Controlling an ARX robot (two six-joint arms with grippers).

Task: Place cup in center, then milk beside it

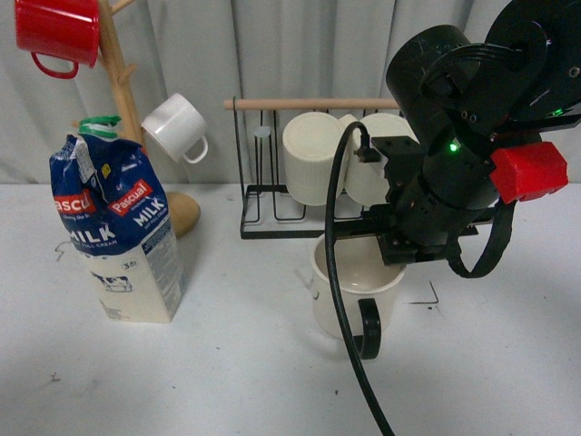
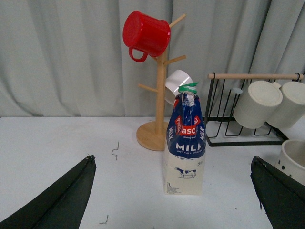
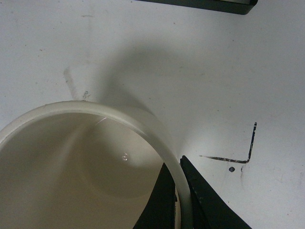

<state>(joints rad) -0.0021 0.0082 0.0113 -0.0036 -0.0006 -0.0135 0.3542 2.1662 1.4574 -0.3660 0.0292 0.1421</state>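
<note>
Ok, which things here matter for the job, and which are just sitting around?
Job: cup, gripped at its rim by the right end effector; milk.
Lying about: red mug, small white mug, mug tree, ribbed mugs, wire rack.

Even bright light; cup [image 3: 71, 157] casts soft shadow.

Your right arm [image 1: 454, 136] comes in from the right and bends steeply down at the wrist. Your right claw [image 3: 175, 164] pinches the wall of the cup [image 3: 71, 167], one finger inside the rim, one outside. Your left claw [image 2: 172, 159] hovers level, fingers spread wide, holding nothing.
</note>
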